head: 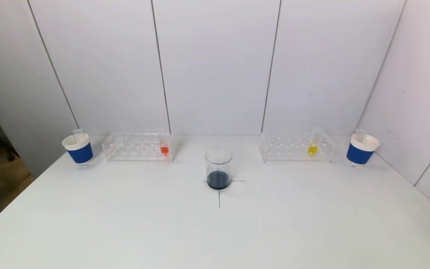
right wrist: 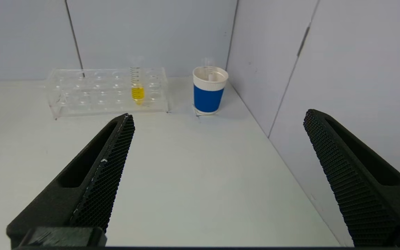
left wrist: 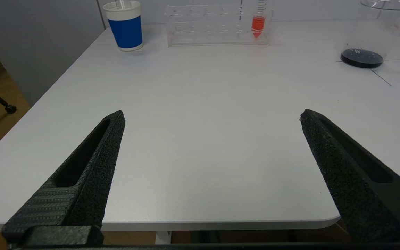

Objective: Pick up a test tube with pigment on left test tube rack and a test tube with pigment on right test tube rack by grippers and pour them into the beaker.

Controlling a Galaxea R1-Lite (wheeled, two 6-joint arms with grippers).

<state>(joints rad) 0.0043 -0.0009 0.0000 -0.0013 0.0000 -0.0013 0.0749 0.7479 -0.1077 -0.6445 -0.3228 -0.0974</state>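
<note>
A glass beaker (head: 218,169) with dark liquid at its bottom stands at the table's centre on a cross mark. The clear left rack (head: 137,147) holds a test tube with red pigment (head: 164,148) at its right end; the same tube (left wrist: 258,23) shows in the left wrist view. The clear right rack (head: 297,147) holds a test tube with yellow pigment (head: 313,146), also visible as (right wrist: 137,88). My left gripper (left wrist: 212,116) hangs open near the table's front edge, far from the racks. My right gripper (right wrist: 219,118) is open too, nothing between its fingers. Neither arm shows in the head view.
A blue-and-white paper cup (head: 78,148) holding a tube stands left of the left rack. A matching cup (head: 361,149) stands right of the right rack, close to the side wall (right wrist: 325,69). White panels close off the back.
</note>
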